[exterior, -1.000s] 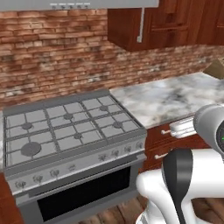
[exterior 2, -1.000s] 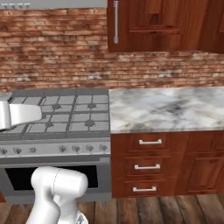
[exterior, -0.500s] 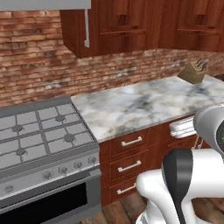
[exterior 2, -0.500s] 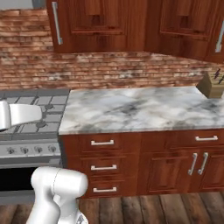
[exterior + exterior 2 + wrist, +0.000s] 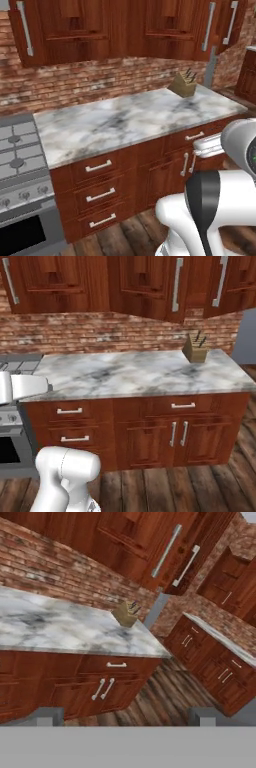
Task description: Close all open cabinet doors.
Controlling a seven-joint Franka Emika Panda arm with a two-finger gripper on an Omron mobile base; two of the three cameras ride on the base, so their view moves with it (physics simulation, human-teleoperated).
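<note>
Tall reddish-brown cabinet doors hang above the counter. The left door (image 5: 55, 25) (image 5: 45, 278) looks flush with the cabinet front. A middle door (image 5: 145, 286) (image 5: 175, 25) (image 5: 135, 537) with a grey bar handle (image 5: 176, 283) seems swung out a little. The rightmost door (image 5: 231, 22) (image 5: 232, 281) (image 5: 197, 552) stands open, seen nearly edge-on in the hand view. My gripper (image 5: 125, 718) is open and holds nothing; it is low and well short of the doors, facing the counter's right end.
A marble counter (image 5: 125, 120) (image 5: 135, 373) carries a knife block (image 5: 183, 84) (image 5: 196, 349) (image 5: 126, 613). The stove (image 5: 17, 165) sits at the left. Drawers and base cabinets (image 5: 150, 431) lie below. Another cabinet run (image 5: 220, 662) stands across the wood floor.
The whole picture has shifted: the base has driven right, from the stove to the marble counter and knife block. The gripper stays open.
</note>
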